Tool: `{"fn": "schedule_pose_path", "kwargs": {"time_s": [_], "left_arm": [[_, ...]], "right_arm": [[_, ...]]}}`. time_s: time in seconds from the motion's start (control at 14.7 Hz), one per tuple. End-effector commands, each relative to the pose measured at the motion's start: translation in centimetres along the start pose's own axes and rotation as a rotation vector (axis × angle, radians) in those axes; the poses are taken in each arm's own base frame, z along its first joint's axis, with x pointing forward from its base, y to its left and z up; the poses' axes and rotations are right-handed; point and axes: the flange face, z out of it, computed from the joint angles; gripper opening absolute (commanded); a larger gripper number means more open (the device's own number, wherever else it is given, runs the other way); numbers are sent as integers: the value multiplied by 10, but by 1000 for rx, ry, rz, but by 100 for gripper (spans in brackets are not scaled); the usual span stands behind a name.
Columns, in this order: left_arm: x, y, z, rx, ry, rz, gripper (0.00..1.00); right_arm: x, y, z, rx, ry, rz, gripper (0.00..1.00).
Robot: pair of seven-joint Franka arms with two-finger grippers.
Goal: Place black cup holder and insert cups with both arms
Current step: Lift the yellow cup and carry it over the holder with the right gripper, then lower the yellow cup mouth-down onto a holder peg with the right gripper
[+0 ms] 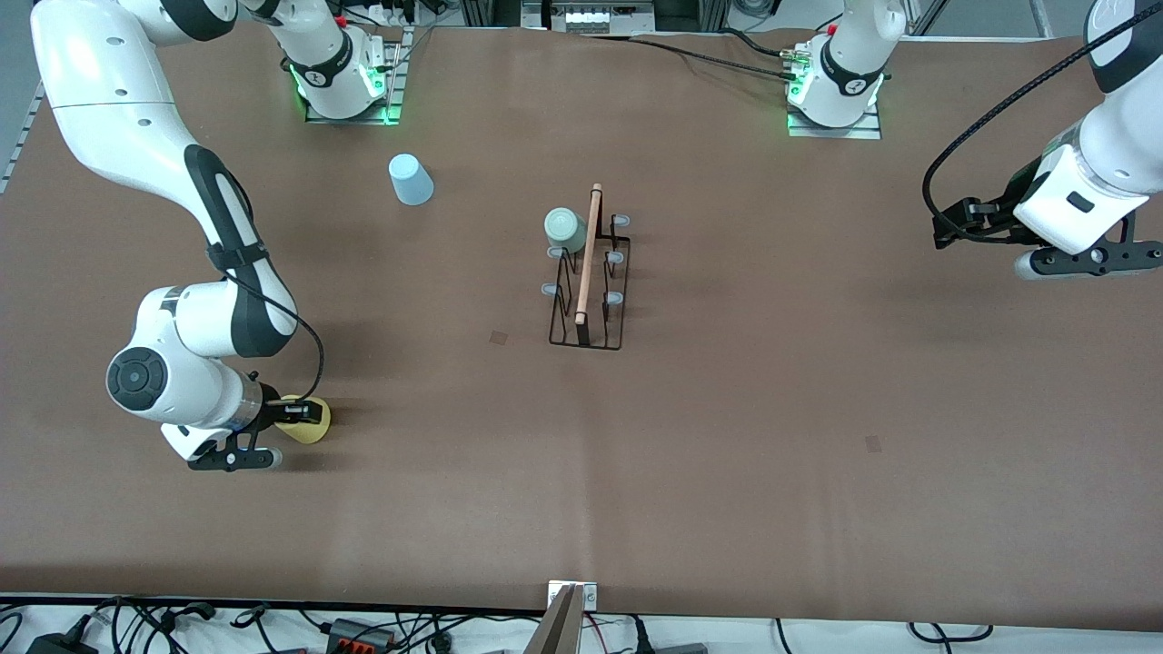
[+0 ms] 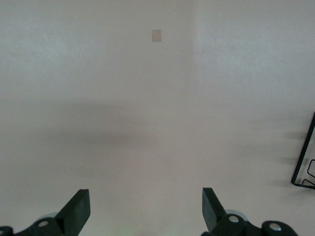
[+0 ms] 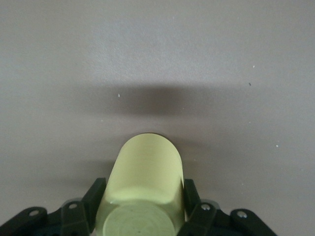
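Fingers of my right gripper are closed on the yellow cup, low at the table toward the right arm's end; my right wrist view shows a finger against each side of the cup, which the front view half hides. My left gripper waits wide open and empty over bare table at the left arm's end. From the front I see the black cup holder mid-table with the mint cup on a peg, and the blue cup upside down, farther from the camera.
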Motion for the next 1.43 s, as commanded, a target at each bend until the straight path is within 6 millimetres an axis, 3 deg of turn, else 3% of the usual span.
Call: {"fn": "schedule_pose_path", "kwargs": {"time_s": [0.0, 0.14, 0.27, 0.68, 1.09, 1.23, 1.36], "left_arm": [[-5, -1, -1, 19, -1, 6, 100], [-5, -2, -2, 18, 1, 6, 100], [-5, -1, -1, 19, -1, 6, 100], [-5, -1, -1, 19, -1, 6, 100], [-5, -2, -2, 18, 1, 6, 100], [-5, -1, -1, 19, -1, 6, 100], [-5, -2, -2, 18, 1, 6, 100]], "right_arm": [[-5, -30, -55, 32, -3, -46, 15], [-14, -63, -99, 55, -9, -56, 15], [-28, -101, -125, 87, -49, -41, 15], [-80, -246, -161, 175, -140, -4, 15], [-145, -383, -173, 166, -149, 67, 15], [-156, -410, -166, 180, -137, 106, 15], [-156, -415, -159, 181, -127, 119, 15]]}}
